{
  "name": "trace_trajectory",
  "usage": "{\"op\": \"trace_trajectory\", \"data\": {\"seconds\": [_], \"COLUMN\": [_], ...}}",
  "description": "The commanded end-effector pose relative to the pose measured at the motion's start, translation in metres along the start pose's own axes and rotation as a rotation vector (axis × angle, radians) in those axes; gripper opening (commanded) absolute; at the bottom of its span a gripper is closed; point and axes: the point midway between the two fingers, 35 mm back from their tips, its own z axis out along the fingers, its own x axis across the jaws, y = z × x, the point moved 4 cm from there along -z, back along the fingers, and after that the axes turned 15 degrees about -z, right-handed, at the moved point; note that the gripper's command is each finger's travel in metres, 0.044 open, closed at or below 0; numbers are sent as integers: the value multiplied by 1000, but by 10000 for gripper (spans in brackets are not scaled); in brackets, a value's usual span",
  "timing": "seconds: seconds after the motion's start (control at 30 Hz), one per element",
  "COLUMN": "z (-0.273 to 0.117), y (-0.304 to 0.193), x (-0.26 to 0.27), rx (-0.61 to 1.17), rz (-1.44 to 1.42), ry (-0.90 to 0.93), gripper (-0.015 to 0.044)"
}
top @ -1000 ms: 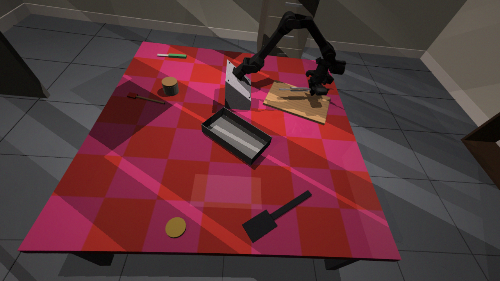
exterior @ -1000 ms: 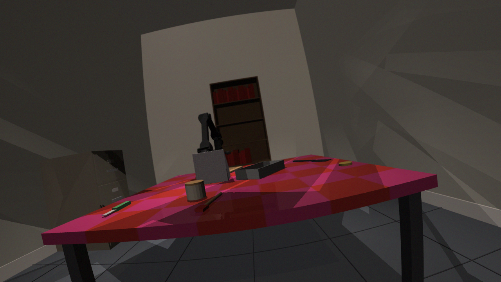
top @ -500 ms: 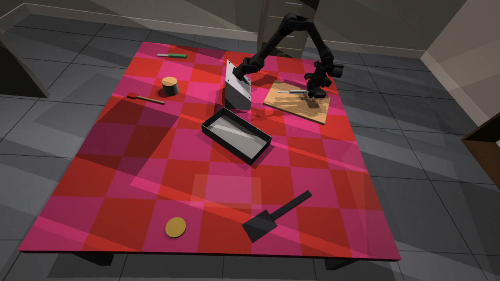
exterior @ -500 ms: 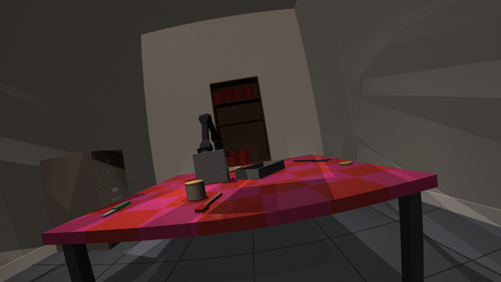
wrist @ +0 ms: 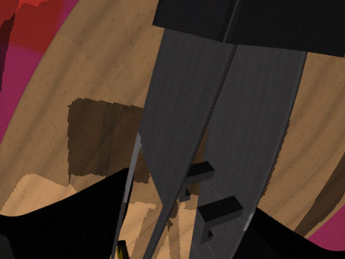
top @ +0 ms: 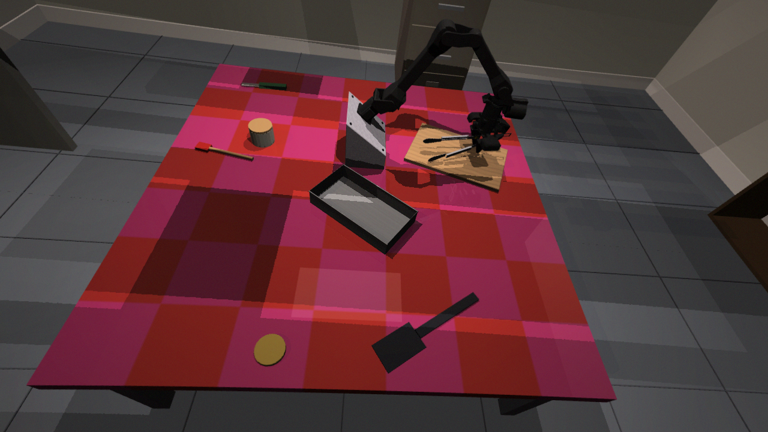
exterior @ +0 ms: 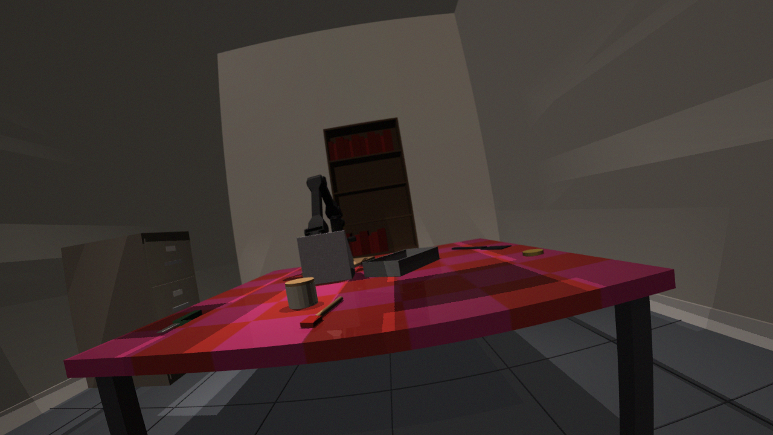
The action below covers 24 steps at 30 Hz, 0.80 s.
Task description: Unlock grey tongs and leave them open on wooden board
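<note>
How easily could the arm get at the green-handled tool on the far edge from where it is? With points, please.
Probably not easily: the end effector [top: 483, 144] is over the wooden board [top: 416, 156], around the tongs [top: 450, 154] [wrist: 180, 108], and the arm's own mount [top: 365, 142] [exterior: 325, 257] stands between.

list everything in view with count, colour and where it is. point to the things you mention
metal tongs [top: 455, 153] [wrist: 176, 104]: one, grey with black tips, arms spread, at the wooden board
rectangular wooden board [top: 416, 153] [wrist: 104, 72]: one, tan, beside the arm's base
rectangular roasting tin [top: 348, 221] [exterior: 381, 267]: one, dark grey, mid-table
flat-bladed turner [top: 398, 347]: one, black, near edge
round disc [top: 269, 349] [exterior: 532, 252]: one, yellow, near edge
cylinder [top: 261, 134] [exterior: 301, 295]: one, grey, tan top, beside the brush
slim brush [top: 230, 153] [exterior: 328, 310]: one, red and tan
knife-like tool [top: 272, 86] [exterior: 188, 316]: one, green handle, far corner
checked table [top: 215, 344] [exterior: 459, 313]: one, red and pink
drawer cabinet [top: 445, 32] [exterior: 118, 302]: one, brownish grey, beyond table
bookcase [exterior: 407, 200]: one, brown, red books
arm [top: 419, 66] [exterior: 316, 202]: one, black, on grey wedge base [top: 365, 144] [exterior: 325, 259]
gripper [top: 479, 142]: one, black, at tongs
</note>
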Motion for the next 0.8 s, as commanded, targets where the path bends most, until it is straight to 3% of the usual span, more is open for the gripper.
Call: {"op": "trace_trajectory", "data": {"seconds": [0.0, 0.2, 0.43, 0.77], "z": [0, 0, -6, -64], "y": [0, 0, 8, 38], "x": [0, 0, 17, 119], "rx": [0, 0, 9, 10], "rz": [0, 0, 7, 17], "ry": [0, 0, 5, 14], "gripper": [296, 440, 440, 440]}}
